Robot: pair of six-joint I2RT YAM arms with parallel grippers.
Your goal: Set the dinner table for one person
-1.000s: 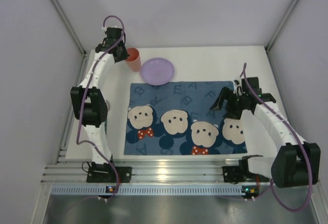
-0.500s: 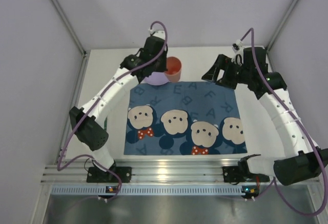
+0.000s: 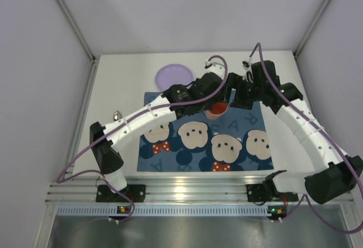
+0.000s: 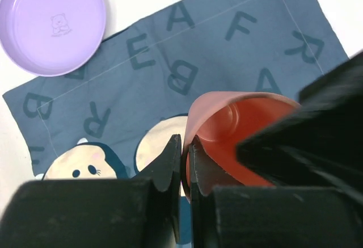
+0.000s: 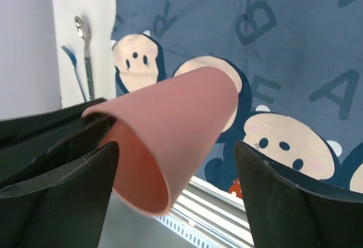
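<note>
Top external view: the white dinner table (image 3: 113,72) fills the floor of the cell. A blue cartoon-mouse placemat (image 3: 187,160) lies across the table's middle, with letters printed on its far half. Both arms are extended over the placemat's far part, their wrists close together. A lilac plate (image 3: 170,78) sits on the table just beside the placemat's far left corner. The left gripper (image 4: 182,146) is pinched together on the rim of a salmon-red cup (image 4: 238,129), which is tilted above the placemat. The right gripper (image 5: 176,146) has its jaws spread wide, with the cup between them. A metal spoon (image 5: 85,43) lies on bare table left of the placemat.
</note>
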